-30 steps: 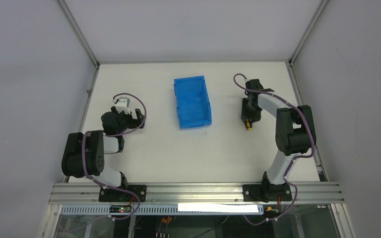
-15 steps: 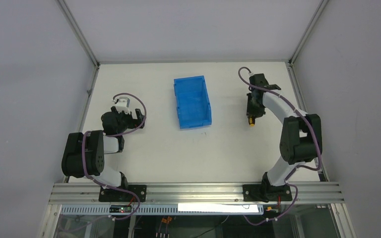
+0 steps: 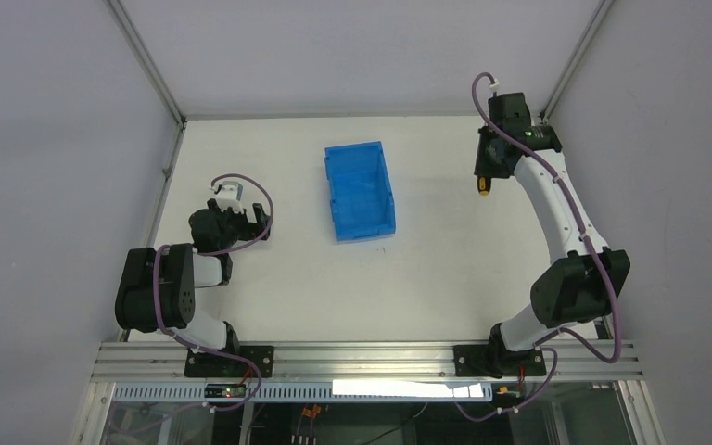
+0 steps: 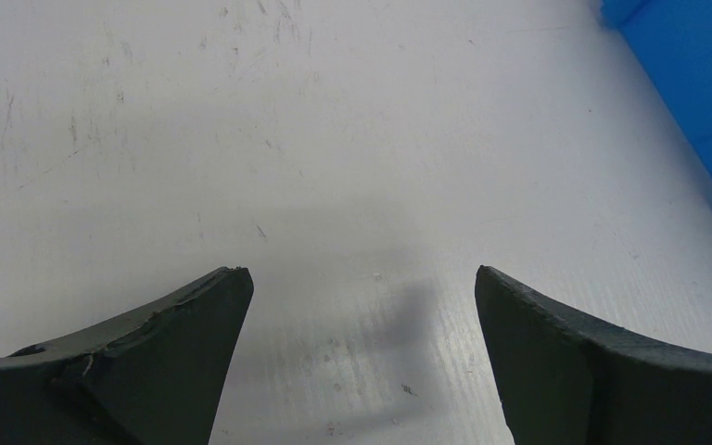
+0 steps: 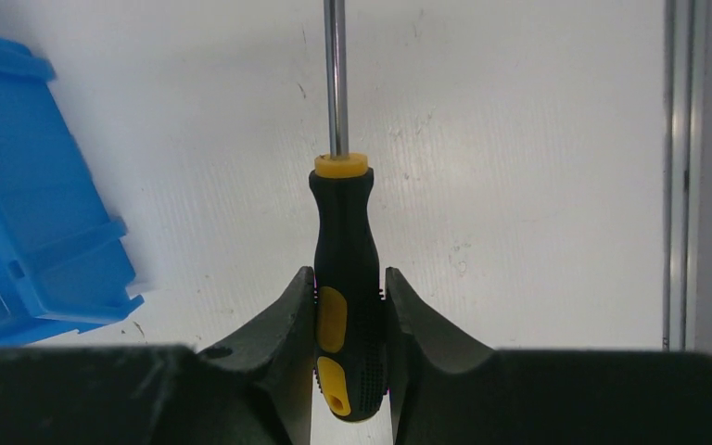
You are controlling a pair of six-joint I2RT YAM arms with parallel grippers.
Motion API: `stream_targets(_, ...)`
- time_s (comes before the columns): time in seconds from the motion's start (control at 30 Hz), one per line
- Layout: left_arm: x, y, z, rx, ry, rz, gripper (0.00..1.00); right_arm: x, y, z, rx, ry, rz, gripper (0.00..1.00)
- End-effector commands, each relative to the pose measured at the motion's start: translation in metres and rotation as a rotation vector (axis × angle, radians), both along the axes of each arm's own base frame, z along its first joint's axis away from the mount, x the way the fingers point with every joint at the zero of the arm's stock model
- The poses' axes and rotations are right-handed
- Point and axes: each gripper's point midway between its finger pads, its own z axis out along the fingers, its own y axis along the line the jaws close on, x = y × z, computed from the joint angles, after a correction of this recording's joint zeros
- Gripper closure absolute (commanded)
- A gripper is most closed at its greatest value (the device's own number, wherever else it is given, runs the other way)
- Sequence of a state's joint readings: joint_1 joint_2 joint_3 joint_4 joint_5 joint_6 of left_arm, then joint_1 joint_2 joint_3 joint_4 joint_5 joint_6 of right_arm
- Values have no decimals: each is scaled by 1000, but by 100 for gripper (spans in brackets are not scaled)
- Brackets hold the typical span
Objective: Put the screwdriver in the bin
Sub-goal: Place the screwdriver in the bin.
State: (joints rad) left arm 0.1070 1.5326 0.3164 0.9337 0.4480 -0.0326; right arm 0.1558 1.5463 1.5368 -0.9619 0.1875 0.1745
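- My right gripper (image 5: pixel 350 287) is clamped tight on the screwdriver (image 5: pixel 345 232). Both jaws pinch the black-and-yellow handle, and the thin shaft points straight out ahead of the fingers.
- From above, that puts the screwdriver out by the far right corner, well apart from the bin (image 3: pixel 332 195) and not in it.
- The bin is bright blue and stands on the far half of the surface (image 3: pixel 426 278), between the two arms.
- My left gripper (image 4: pixel 362 278) has its jaws spread wide with nothing between them, just above the surface. A corner of the bin shows at the upper right of its view.
- The surface is white and scuffed, with fine scratches and dark specks.
- Pale grey wall panels (image 3: pixel 46 139) close in three sides, with aluminium posts (image 3: pixel 148 60) at the far corners.
- An aluminium rail (image 3: pixel 371 357) along the near edge carries both arm bases.
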Motion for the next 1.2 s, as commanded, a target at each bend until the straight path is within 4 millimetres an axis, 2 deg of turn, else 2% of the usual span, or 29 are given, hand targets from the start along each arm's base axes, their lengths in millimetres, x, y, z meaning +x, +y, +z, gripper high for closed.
stream_targets(0.0, 3, 3, 11, 12, -44, -9, 1, -2, -14, 61, -55, -116, -18, 99)
stream_targets(0.17, 3, 3, 11, 12, -43, -9, 1, 4, -16, 92, -65, -161, -26, 100)
stream_targets(0.47, 3, 2, 11, 12, -44, -9, 1, 10, 29, 106, 28, -181, 49, 100)
stream_targets(0.9, 3, 3, 11, 13, -44, -8, 1, 16, 159, 105, 92, -199, 200, 100)
stream_targets(1.17, 3, 3, 11, 12, -44, -9, 1, 13, 227, 109, 150, -239, 291, 100)
